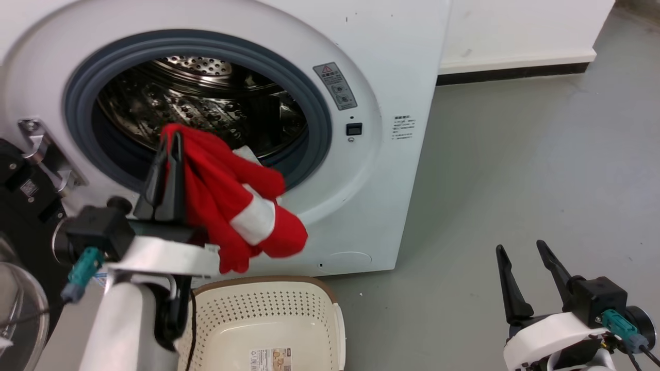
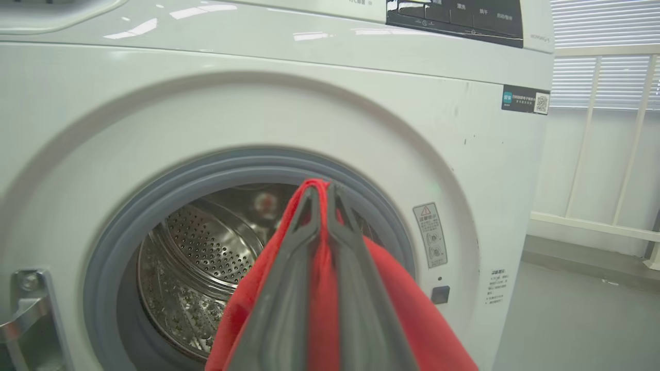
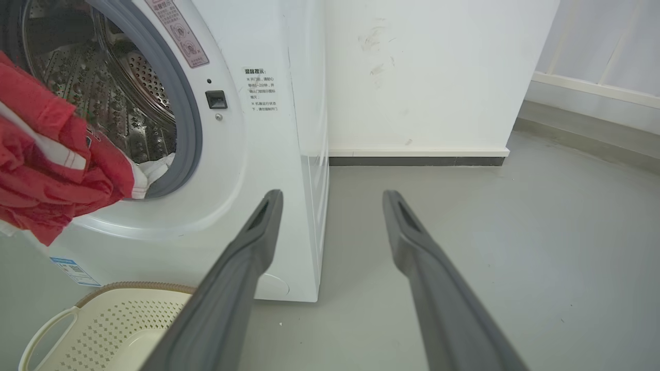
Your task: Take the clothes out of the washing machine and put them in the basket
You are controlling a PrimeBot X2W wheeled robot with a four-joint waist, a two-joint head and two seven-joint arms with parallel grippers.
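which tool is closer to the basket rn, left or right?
Left. The left tool, shut on the red garment, is well above the basket, in front of the washing machine opening. The right tool is open, well off to the basket's right over the floor.

Left gripper (image 2: pixel 320 191) fingers pinched together on red garment (image 2: pixel 412 319), raised before washing machine (image 2: pixel 258 103) opening; perforated steel drum (image 2: pixel 206 257) behind.

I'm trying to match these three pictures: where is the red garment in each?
Head view: centre left, red garment hanging from the left claw.
Left wrist view: bottom centre, pinched between the fingers.
Right wrist view: left edge.
Shared landmark: the washing machine's warning sticker.
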